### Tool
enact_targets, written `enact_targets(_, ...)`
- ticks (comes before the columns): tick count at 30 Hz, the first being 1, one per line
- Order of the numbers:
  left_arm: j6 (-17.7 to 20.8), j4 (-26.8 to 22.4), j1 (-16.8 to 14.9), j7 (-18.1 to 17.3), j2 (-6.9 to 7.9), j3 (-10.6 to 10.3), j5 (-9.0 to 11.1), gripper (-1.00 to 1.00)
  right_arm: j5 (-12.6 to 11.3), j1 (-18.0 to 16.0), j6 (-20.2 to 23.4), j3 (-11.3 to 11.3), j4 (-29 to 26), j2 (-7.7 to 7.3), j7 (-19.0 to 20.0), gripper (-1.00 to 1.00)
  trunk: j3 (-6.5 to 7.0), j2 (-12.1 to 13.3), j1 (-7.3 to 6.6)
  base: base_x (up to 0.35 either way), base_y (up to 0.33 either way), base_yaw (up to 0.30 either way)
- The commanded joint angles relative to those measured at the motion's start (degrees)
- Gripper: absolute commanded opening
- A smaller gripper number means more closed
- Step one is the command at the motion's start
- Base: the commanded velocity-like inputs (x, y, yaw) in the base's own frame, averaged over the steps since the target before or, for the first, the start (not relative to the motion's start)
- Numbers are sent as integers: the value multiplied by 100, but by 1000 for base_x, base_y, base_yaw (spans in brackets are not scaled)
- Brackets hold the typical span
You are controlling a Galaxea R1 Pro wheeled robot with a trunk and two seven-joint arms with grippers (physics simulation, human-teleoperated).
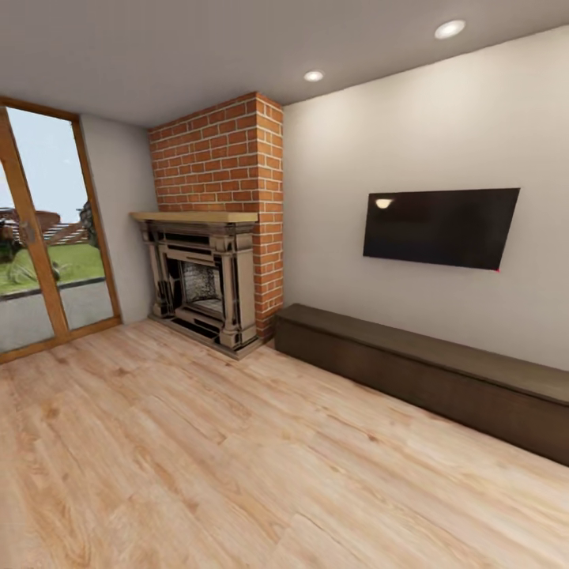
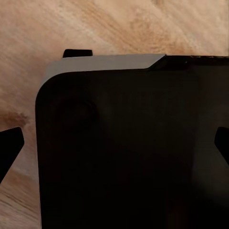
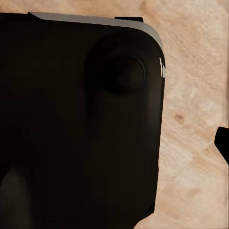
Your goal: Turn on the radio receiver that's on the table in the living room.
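Note:
The radio receiver and the low grey table are out of view. The head view looks across the light wood plank floor [image 1: 197, 458] of a room toward a wall. In the left wrist view, my left gripper [image 2: 114, 150] hangs open over my own black base [image 2: 124, 157], with a dark fingertip [image 2: 10, 148] at each side edge. My right gripper [image 3: 114, 143] also looks open. One of its fingertips [image 3: 222, 143] stands far out over the floor, and the other is lost against the black base [image 3: 71, 133].
A red brick fireplace [image 1: 213, 237] with a wooden mantel stands at the back. To its right, a long dark low cabinet [image 1: 427, 379] runs along the wall under a wall-mounted black TV [image 1: 438, 227]. A wood-framed glass door [image 1: 47, 237] is on the left.

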Motion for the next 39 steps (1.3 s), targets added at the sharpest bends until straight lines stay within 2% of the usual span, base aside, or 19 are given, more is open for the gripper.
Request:
enact_targets(1,0,0,0,0,0,1,1,100,0,0,0,0,0,0,0,100,0,0,0,323,0,270)
enact_targets(39,-7,3,0,0,9,11,10,100,0,0,-2,0,0,0,0,100,0,0,0,323,0,270)
